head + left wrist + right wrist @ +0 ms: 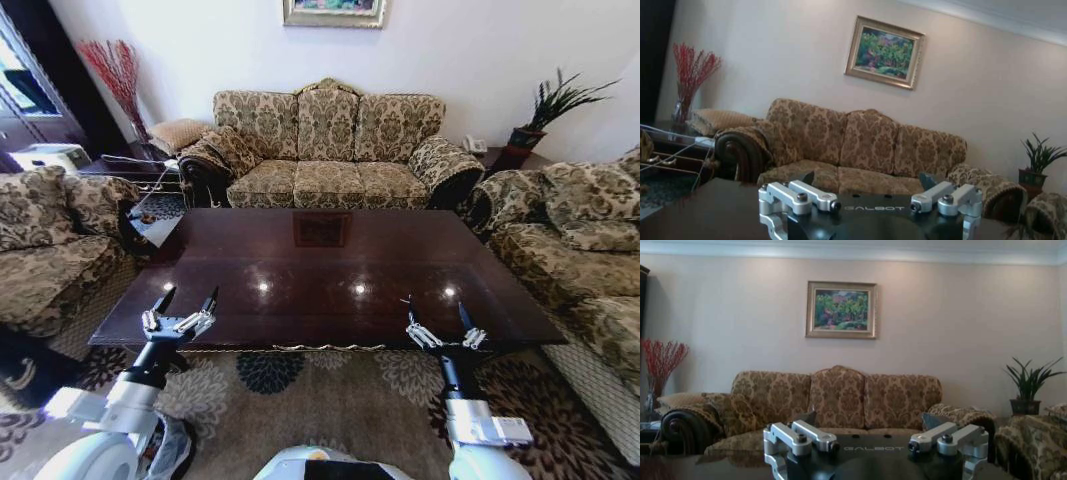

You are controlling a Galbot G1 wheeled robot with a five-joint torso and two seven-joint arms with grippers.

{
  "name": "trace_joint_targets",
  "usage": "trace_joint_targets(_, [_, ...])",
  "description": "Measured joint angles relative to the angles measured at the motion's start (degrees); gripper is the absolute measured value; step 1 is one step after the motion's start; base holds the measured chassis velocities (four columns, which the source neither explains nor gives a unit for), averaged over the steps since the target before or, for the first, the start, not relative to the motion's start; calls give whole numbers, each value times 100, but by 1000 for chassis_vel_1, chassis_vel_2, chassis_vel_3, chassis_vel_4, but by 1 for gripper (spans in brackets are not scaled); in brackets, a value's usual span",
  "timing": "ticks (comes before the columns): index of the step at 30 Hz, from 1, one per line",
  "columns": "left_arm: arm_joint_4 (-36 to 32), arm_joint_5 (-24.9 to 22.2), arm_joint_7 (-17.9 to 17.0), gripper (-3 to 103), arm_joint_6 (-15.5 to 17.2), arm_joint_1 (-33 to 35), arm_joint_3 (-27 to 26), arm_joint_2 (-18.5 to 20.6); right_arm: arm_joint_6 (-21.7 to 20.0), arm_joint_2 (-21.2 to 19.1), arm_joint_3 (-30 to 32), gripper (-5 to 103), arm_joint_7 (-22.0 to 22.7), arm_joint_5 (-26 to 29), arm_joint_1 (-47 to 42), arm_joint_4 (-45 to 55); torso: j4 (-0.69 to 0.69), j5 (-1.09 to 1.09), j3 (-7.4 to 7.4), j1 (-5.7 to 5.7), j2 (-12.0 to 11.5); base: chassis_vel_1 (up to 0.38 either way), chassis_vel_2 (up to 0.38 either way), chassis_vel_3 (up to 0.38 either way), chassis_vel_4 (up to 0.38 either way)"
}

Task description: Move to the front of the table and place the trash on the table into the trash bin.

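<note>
The robot's own white base and torso, cut off at the bottom edge of the head view, sat closest to the camera, with both arms raised over a floral rug toward the table (330, 270). The left gripper (185, 298) hung at the table's near left corner, its fingers spread apart and holding nothing. The right gripper (440, 312) hung at the near edge toward the right, likewise spread and empty. The glossy dark brown tabletop carried ceiling-light reflections and the mirrored image of a framed picture; no litter could be made out on it from this angle. A patterned three-seat sofa (330, 150) stood beyond the table, with matching armchairs partly cropped at either side. A translucent plastic-lined object (155, 228) sat off the table's near left corner, too indistinct to identify with confidence.

In the left wrist view, the left gripper (870, 182) filled the foreground, its lower body cut off, fingers apart against the sofa, a framed painting (884, 52) and red branches in a vase (692, 75).

In the right wrist view, the right gripper (870, 421) showed the same spread stance, with a potted plant (1030, 385) beside the sofa and only a dark sliver of tabletop visible.
</note>
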Motion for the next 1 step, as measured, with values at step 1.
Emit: trace_joint_targets(1, [0,0,0,100,0,0,0,0,0,0,0,100,0,0,0,0,0,0,0,0,0,0,0,0,0])
